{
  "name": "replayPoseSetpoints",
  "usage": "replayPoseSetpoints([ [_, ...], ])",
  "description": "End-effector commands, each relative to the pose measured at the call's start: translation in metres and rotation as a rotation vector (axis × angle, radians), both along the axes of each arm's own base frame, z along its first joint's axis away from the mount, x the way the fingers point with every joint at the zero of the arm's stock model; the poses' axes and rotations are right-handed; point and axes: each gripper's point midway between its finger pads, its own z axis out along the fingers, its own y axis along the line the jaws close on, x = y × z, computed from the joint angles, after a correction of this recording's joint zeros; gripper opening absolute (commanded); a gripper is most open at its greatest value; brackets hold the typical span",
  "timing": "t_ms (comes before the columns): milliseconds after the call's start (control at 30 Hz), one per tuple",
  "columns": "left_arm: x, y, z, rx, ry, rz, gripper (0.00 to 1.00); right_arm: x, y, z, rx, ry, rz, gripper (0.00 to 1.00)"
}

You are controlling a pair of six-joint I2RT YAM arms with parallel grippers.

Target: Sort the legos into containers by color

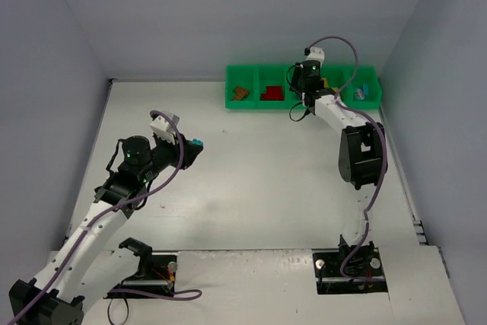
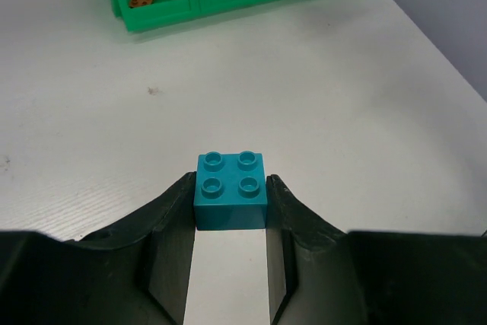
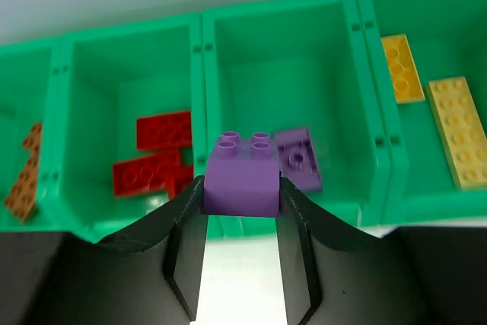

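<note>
My left gripper (image 2: pixel 230 202) is shut on a light blue brick (image 2: pixel 230 190) and holds it above the white table; it also shows in the top view (image 1: pixel 195 146), left of centre. My right gripper (image 3: pixel 242 194) is shut on a purple brick (image 3: pixel 242 173) at the near wall of the green tray's (image 3: pixel 204 58) middle compartment, where another purple brick (image 3: pixel 298 158) lies. Red bricks (image 3: pixel 152 159) lie in the compartment to its left, brown bricks (image 3: pixel 25 176) further left, yellow bricks (image 3: pixel 455 127) to the right. In the top view the right gripper (image 1: pixel 308 95) sits at the tray (image 1: pixel 255 104).
The tray stands against the back wall at the right. Grey walls close in the table on the left, back and right. The rightmost compartment (image 1: pixel 363 93) holds a light blue piece. The right arm's elbow (image 1: pixel 361 154) stands over the right side of the table.
</note>
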Motion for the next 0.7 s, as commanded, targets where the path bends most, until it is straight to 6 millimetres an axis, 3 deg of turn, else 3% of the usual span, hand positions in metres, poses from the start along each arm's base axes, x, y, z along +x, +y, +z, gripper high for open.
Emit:
replayPoseSetpoints([
  [0, -0.010, -0.003, 0.010, 0.068, -0.069, -0.092, 0.03, 0.039, -0.011, 0.025, 0.015, -0.115, -0.063, 0.04],
  [33, -0.012, -0.005, 0.010, 0.069, -0.071, -0.105, 0.03, 0.046, -0.012, 0.011, 0.011, -0.098, -0.063, 0.06],
  [67, -0.014, -0.006, 0.008, 0.077, -0.073, -0.121, 0.03, 0.054, -0.012, 0.018, 0.017, -0.119, -0.054, 0.18],
  [100, -0.015, -0.006, 0.007, 0.083, -0.074, -0.127, 0.03, 0.058, -0.011, 0.008, 0.012, -0.106, -0.042, 0.25],
  [133, -0.015, -0.006, 0.006, 0.086, -0.076, -0.131, 0.03, 0.061, -0.010, 0.009, 0.012, -0.108, -0.032, 0.32],
  [167, -0.015, -0.005, 0.005, 0.096, -0.082, -0.132, 0.03, 0.063, -0.009, 0.011, 0.011, -0.110, -0.022, 0.45],
  [267, -0.013, -0.006, 0.005, 0.118, -0.102, -0.147, 0.03, 0.065, -0.005, 0.020, 0.011, -0.124, 0.004, 0.65],
  [467, -0.001, -0.013, 0.005, 0.170, -0.170, -0.196, 0.03, 0.040, 0.003, 0.039, 0.033, -0.105, 0.078, 0.68],
  [500, 0.000, -0.017, -0.002, 0.182, -0.160, -0.229, 0.03, 0.027, 0.008, 0.049, 0.051, -0.104, 0.111, 0.68],
  [567, 0.008, -0.022, 0.005, 0.207, -0.233, -0.253, 0.03, 0.009, 0.029, 0.058, 0.111, -0.095, 0.206, 0.68],
  [600, 0.010, -0.024, 0.006, 0.216, -0.249, -0.267, 0.03, -0.005, 0.035, 0.081, 0.135, -0.124, 0.237, 0.68],
  [633, 0.012, -0.029, 0.005, 0.219, -0.265, -0.295, 0.03, -0.019, 0.042, 0.071, 0.153, -0.092, 0.270, 0.68],
  [667, 0.015, -0.030, 0.005, 0.236, -0.289, -0.308, 0.03, -0.033, 0.058, 0.074, 0.186, -0.082, 0.333, 0.68],
])
